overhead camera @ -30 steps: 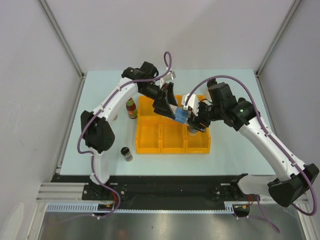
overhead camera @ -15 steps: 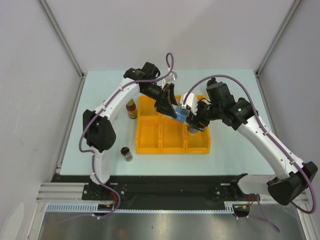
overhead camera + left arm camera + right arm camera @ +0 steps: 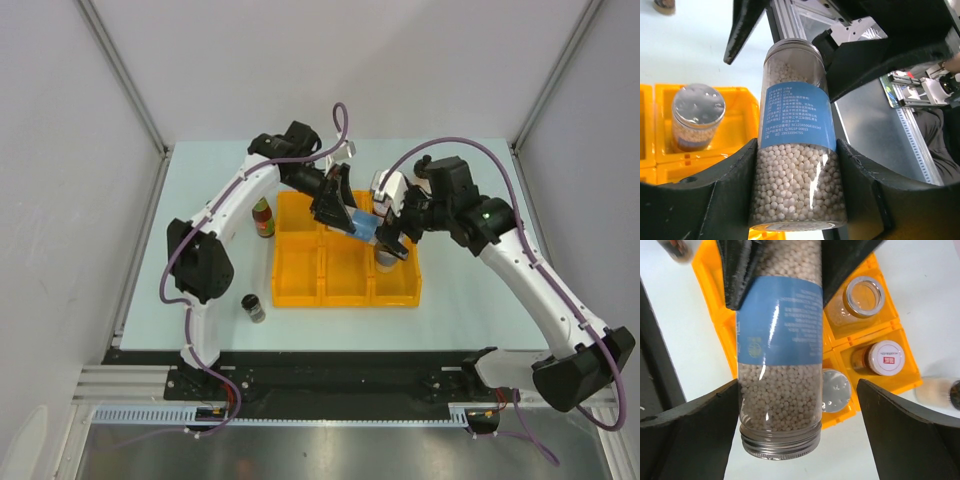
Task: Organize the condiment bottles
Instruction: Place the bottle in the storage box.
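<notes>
A tall clear jar of white beads with a blue label (image 3: 362,226) hangs tilted over the yellow-orange tray (image 3: 345,300). My left gripper (image 3: 797,190) is shut on its base end (image 3: 797,135). My right gripper (image 3: 797,420) stands open around the silver-lidded end of the same jar (image 3: 779,365), with its right finger well apart from the glass. In the tray stand a silver-lidded jar (image 3: 835,390), a clear jar (image 3: 860,300) and a jar with a white-and-red lid (image 3: 882,358). A red and green sauce bottle (image 3: 263,217) and a black-capped jar (image 3: 254,307) stand on the table left of the tray.
Both arms meet over the back row of the tray (image 3: 742,100). A blurred bottle (image 3: 940,392) is on the table beyond the tray's edge. White walls and metal rails close in the pale table (image 3: 470,290) at the back and sides.
My right gripper has opened wide and let go of the blue-labelled jar's lid end. The left gripper keeps hold of the jar, which has shifted only slightly.
</notes>
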### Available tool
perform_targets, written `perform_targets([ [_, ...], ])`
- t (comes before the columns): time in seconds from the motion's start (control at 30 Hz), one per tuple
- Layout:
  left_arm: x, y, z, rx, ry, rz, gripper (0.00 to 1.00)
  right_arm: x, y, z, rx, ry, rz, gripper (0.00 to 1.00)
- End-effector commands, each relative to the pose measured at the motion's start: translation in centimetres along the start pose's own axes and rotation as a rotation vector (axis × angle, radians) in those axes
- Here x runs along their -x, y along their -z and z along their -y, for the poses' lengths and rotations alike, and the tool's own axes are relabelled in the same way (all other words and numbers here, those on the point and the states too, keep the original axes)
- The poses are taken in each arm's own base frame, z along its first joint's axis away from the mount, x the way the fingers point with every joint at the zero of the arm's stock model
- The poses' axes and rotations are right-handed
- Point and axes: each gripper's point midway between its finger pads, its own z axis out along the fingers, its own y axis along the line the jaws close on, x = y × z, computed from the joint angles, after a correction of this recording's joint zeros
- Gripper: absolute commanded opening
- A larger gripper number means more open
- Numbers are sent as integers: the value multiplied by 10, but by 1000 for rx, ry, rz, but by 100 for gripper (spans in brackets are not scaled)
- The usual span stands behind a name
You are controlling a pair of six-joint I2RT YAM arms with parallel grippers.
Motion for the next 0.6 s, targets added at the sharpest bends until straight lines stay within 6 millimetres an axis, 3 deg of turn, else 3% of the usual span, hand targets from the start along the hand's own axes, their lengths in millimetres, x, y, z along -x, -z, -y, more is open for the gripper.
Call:
perform_targets([
  [0.0, 22, 6, 21, -14, -17, 27, 0, 48, 38, 45, -110, -53, 255, 100],
  [0.03, 25, 10, 20, -1, -30, 32, 0, 52, 42, 38, -43, -78, 309, 100],
  [0.07, 29, 17, 19, 17, -38, 44, 0, 42, 52, 50, -50, -156, 329, 100],
  [0.1, 33, 21, 22, 27, -31, 52, 0, 34, 52, 48, -12, -209, 346, 100],
  [0.13, 38, 25, 20, 42, -57, 64, 0, 41, 58, 42, 63, -220, 411, 100],
  [0.2, 46, 34, 18, 66, -70, 85, 0, 30, 67, 50, 107, -351, 455, 100],
  [0.23, 50, 37, 21, 75, -82, 93, 0, 34, 70, 42, 189, -354, 501, 100],
  [0.3, 53, 41, 19, 84, -86, 109, 0, 28, 75, 52, 243, -446, 534, 100],
  [0.33, 55, 41, 23, 88, -96, 112, 0, 28, 76, 45, 326, -465, 549, 100],
  [0.4, 53, 40, 19, 88, -89, 120, 0, 26, 73, 44, 395, -468, 563, 100],
  [0.47, 53, 40, 19, 86, -85, 124, 0, 30, 71, 30, 507, -510, 557, 100],
  [0.57, 53, 39, 19, 83, -82, 128, 0, 28, 56, 22, 560, -539, 538, 100],
])
